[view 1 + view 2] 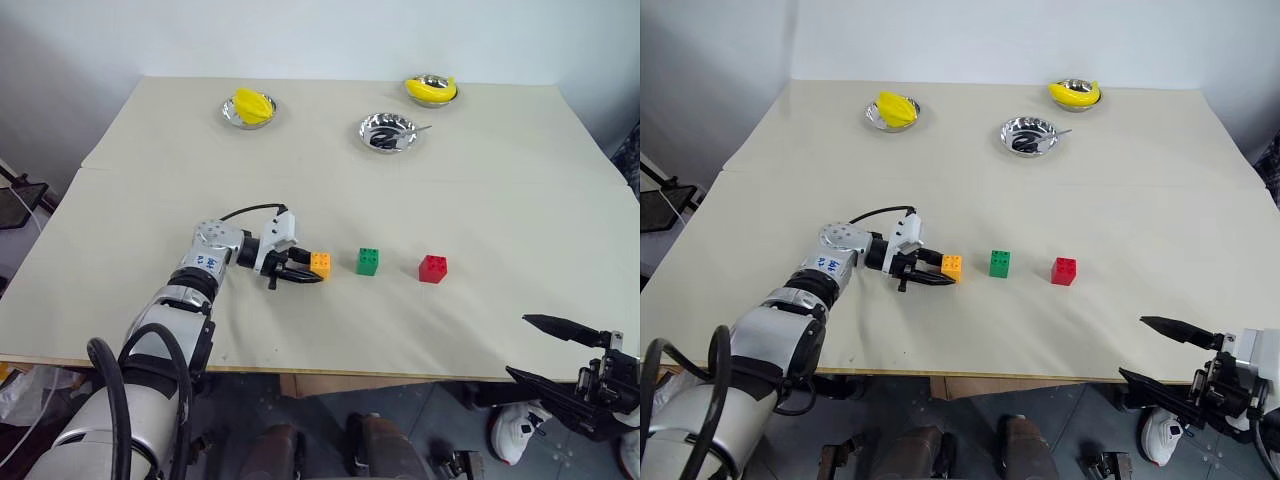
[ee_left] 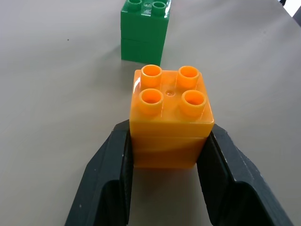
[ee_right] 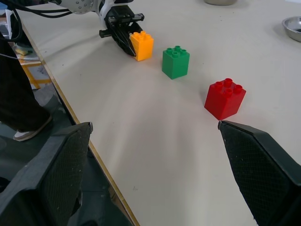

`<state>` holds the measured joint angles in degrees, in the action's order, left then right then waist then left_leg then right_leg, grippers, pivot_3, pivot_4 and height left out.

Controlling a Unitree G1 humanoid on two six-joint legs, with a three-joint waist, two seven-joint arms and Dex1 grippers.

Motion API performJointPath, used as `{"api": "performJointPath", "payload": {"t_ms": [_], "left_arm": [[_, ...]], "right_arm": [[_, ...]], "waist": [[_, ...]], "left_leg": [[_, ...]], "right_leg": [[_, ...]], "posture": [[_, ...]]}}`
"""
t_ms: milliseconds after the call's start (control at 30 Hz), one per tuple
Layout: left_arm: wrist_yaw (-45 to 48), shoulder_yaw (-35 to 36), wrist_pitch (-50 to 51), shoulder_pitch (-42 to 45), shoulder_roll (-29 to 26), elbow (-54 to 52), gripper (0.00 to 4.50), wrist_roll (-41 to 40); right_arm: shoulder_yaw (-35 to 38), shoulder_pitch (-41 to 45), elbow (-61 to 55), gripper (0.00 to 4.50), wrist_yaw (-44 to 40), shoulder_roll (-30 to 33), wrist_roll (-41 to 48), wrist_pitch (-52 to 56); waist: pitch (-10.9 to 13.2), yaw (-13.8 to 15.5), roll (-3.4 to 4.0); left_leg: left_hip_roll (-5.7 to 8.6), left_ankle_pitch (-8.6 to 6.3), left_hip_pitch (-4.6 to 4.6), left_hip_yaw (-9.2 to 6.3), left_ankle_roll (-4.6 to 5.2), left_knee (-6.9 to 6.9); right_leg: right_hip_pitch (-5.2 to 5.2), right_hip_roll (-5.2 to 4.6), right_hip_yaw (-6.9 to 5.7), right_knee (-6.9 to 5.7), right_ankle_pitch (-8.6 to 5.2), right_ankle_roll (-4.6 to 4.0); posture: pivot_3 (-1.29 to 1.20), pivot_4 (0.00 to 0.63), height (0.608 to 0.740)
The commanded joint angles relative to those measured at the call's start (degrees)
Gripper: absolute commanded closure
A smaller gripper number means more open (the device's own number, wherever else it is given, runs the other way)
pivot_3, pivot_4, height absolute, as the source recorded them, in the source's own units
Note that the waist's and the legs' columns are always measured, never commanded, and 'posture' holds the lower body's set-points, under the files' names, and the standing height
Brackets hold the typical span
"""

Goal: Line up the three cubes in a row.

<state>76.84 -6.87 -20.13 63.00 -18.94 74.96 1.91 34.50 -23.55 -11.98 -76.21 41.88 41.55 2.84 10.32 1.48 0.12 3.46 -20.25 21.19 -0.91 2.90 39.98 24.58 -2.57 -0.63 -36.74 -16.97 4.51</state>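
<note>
The three cubes stand in a line near the table's front. The orange cube (image 1: 321, 264) is on the left, the green cube (image 1: 368, 261) in the middle and the red cube (image 1: 433, 268) on the right. My left gripper (image 1: 310, 271) reaches in from the left, low over the table, and is shut on the orange cube (image 2: 168, 117). Its black fingers (image 2: 110, 174) press the cube's two sides. The green cube (image 2: 143, 33) stands a short gap beyond it. My right gripper (image 1: 538, 351) hangs open off the table's front right edge, holding nothing, with the red cube (image 3: 225, 98) ahead of it.
Three silver bowls stand at the back of the table (image 1: 500, 200). The left bowl (image 1: 249, 111) and the right bowl (image 1: 432, 91) each hold a yellow fruit, and a third bowl (image 1: 388, 131) stands between them. A person's white shoes (image 1: 515, 430) are on the floor below the front right edge.
</note>
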Motion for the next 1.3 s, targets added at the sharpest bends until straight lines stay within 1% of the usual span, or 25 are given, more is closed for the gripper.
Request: {"api": "performJointPath", "payload": {"t_ms": [33, 167, 233, 300, 467, 833, 1167, 1300], "left_arm": [[-2.34, 0.43, -0.53, 1.04, -1.9, 0.71, 3.0, 2.11], [-3.86, 1.73, 1.23, 1.39, -2.06, 1.06, 3.0, 2.15], [-4.37, 2.12, 1.53, 1.31, -1.93, 1.02, 2.26, 2.39], [-5.44, 2.72, 0.44, 1.11, -2.01, 0.76, 1.72, 2.37], [-6.7, 3.5, -0.62, 0.86, -2.51, 0.63, 0.14, 2.74], [-12.51, 4.92, -0.16, 1.25, -3.33, 0.81, 0.14, 3.26], [-5.93, 6.48, -0.07, -0.13, -1.97, 0.27, 0.14, 1.81], [-5.42, 6.81, -0.55, -0.45, -1.61, 0.1, 0.14, 1.99]], "right_arm": [[1.75, -0.17, -1.6, 0.0, 0.3, -0.22, 1.1, -0.08], [1.78, -0.11, -1.74, 0.0, 0.35, -0.05, 1.24, 0.16], [1.59, -0.04, -1.85, 0.0, 0.44, -0.08, 1.29, 0.27], [0.62, 0.75, -1.87, 0.0, 0.76, -0.1, 1.11, 0.47], [-1.44, 3.5, -1.23, 0.0, 0.95, 0.1, 0.55, 0.98], [-4.61, 8.17, 0.13, 0.0, 0.9, 0.45, -0.09, 1.59], [-5.46, 9.32, 0.43, 0.0, 0.66, 0.21, -0.36, 2.05], [-5.87, 9.77, 0.69, 0.0, 0.64, 0.09, -0.59, 1.98]], "waist": [[0.0, 0.03, 0.0], [0.0, 0.04, 0.0], [0.0, 0.05, 0.0], [0.0, 0.07, -0.01], [0.0, 0.07, 0.0], [0.0, 0.25, -0.01], [0.0, 0.14, 0.0], [0.0, 0.15, -0.01]], "left_leg": [[0.0, 0.0, 0.0, 0.0, 0.0, 0.0], [0.0, 0.0, -0.01, 0.0, 0.0, 0.01], [0.0, 0.0, -0.01, 0.0, 0.0, 0.01], [0.0, 0.0, 0.0, 0.0, 0.0, 0.01], [0.0, 0.0, 0.0, 0.01, 0.0, 0.02], [0.02, 0.01, 0.02, 0.01, 0.0, 0.05], [0.01, 0.01, 0.02, 0.01, -0.01, 0.05], [0.01, 0.01, 0.02, 0.01, -0.01, 0.06]], "right_leg": [[0.0, 0.0, 0.0, -0.01, 0.0, 0.0], [0.0, 0.0, 0.02, -0.04, 0.0, 0.0], [0.0, 0.0, 0.02, -0.05, 0.0, 0.0], [0.01, 0.0, 0.02, -0.06, 0.0, 0.0], [0.01, 0.0, 0.02, -0.05, 0.0, 0.0], [0.03, 0.0, 0.0, -0.11, 0.0, 0.0], [0.04, 0.0, -0.01, -0.15, 0.0, 0.0], [0.04, 0.0, -0.02, -0.15, 0.0, 0.0]], "posture": [[0.0, 0.15, 0.74], [0.0, 0.15, 0.74], [0.0, 0.15, 0.74], [0.0, 0.15, 0.74], [0.0, 0.15, 0.74], [0.0, 0.15, 0.74], [0.0, 0.15, 0.74], [0.0, 0.15, 0.74]]}}
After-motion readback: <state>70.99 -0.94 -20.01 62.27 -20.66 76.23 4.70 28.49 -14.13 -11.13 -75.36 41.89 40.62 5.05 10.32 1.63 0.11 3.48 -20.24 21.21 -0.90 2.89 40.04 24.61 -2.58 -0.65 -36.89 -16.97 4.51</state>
